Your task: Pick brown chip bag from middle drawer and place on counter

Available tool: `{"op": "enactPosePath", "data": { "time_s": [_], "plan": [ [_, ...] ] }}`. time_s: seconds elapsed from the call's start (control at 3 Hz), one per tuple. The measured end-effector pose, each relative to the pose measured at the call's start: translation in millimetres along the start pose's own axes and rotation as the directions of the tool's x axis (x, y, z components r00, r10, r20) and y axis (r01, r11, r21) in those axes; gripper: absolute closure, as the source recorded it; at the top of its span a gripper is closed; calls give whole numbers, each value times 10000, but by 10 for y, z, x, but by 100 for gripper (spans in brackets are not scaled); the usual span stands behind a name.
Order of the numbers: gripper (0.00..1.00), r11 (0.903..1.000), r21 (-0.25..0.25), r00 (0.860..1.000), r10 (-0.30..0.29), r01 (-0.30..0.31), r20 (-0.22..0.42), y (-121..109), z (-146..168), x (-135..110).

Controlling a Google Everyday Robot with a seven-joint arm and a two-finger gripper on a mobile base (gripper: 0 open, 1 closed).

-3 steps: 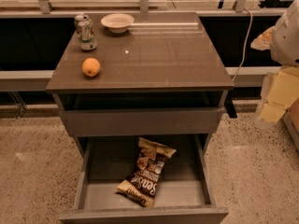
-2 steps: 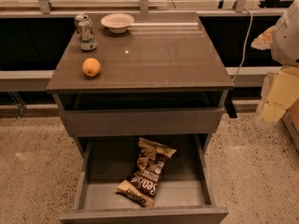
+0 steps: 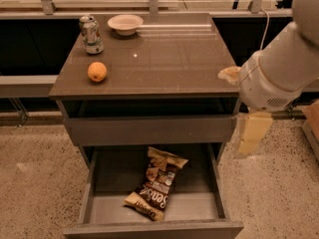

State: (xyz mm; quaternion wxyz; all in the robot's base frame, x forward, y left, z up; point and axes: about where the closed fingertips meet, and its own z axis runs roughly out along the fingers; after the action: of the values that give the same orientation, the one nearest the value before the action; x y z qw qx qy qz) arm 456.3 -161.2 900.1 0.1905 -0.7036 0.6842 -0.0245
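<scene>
The brown chip bag (image 3: 155, 189) lies flat on the floor of the open middle drawer (image 3: 149, 230), slanted, with its white lettering facing up. The counter (image 3: 169, 59) is the glossy dark top of the cabinet above it. My gripper (image 3: 251, 134) hangs on the white arm (image 3: 276, 71) just off the cabinet's right side. It is a little higher than the counter, above and to the right of the bag, and touches nothing.
On the counter stand a soda can (image 3: 92, 34) and a white bowl (image 3: 124, 23) at the back left, with an orange (image 3: 97, 71) nearer the front left. The shallow upper drawer (image 3: 149, 128) is slightly open. A cardboard box (image 3: 311, 118) is at the right edge.
The arm has swung left and down towards the cabinet's right side, and the gripper is now a little higher than the counter. The bag and the counter items have not moved.
</scene>
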Motion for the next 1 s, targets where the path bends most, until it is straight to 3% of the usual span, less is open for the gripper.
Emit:
{"op": "enactPosePath", "data": {
  "time_s": [0.33,0.67,1.0],
  "plan": [
    [0,9951,88,9851,-992,990,1402,36,639,-126],
    [0,9898,356,9741,-1420,1379,1760,-27,730,-186],
    [0,9748,-662,9727,-2050,2129,1086,132,846,-301]
  ]
}}
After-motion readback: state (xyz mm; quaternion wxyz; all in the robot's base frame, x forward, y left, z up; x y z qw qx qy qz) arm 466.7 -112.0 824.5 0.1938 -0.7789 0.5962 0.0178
